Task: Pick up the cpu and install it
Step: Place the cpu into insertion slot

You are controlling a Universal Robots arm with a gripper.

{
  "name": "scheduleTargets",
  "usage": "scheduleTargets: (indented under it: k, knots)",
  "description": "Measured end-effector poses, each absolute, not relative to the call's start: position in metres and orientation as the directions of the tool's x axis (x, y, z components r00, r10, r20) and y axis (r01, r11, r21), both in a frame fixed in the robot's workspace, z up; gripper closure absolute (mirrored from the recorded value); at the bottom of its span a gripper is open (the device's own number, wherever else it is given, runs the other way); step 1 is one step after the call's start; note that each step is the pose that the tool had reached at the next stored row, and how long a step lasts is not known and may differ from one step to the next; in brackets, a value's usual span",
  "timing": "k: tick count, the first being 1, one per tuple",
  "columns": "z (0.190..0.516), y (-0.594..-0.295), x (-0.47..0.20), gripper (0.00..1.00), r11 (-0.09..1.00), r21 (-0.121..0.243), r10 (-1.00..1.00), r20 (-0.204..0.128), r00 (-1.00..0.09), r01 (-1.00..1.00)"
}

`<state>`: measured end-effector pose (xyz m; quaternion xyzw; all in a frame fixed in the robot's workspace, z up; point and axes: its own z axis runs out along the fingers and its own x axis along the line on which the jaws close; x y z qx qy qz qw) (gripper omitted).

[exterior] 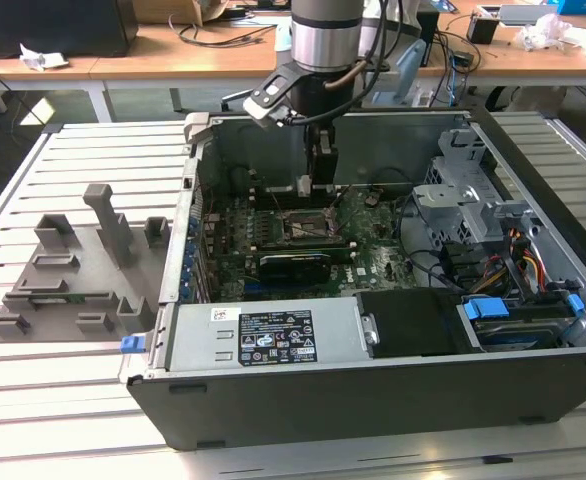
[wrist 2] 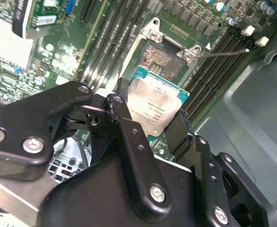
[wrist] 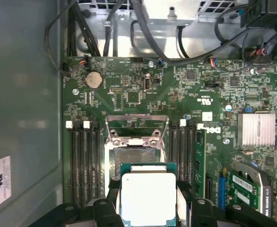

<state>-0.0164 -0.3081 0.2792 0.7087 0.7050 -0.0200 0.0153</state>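
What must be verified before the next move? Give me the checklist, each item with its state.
1. Grip: gripper shut on the cpu by two opposite edges: ok.
2. Socket open, load plate swung up: ok.
3. Cpu seated in the socket: not ok, it is held above the motherboard.
4. Cpu corner marks matched to the socket: cannot tell.
5. Socket contacts clean and unbent: cannot tell.
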Motion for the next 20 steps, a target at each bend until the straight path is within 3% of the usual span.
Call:
scheduleTargets:
  k: [20]
  knots:
    - [0.2757, -0.3052, -0.0164, 0.45, -0.001, -0.006, 0.998, -0.058, 0.001, 1.000]
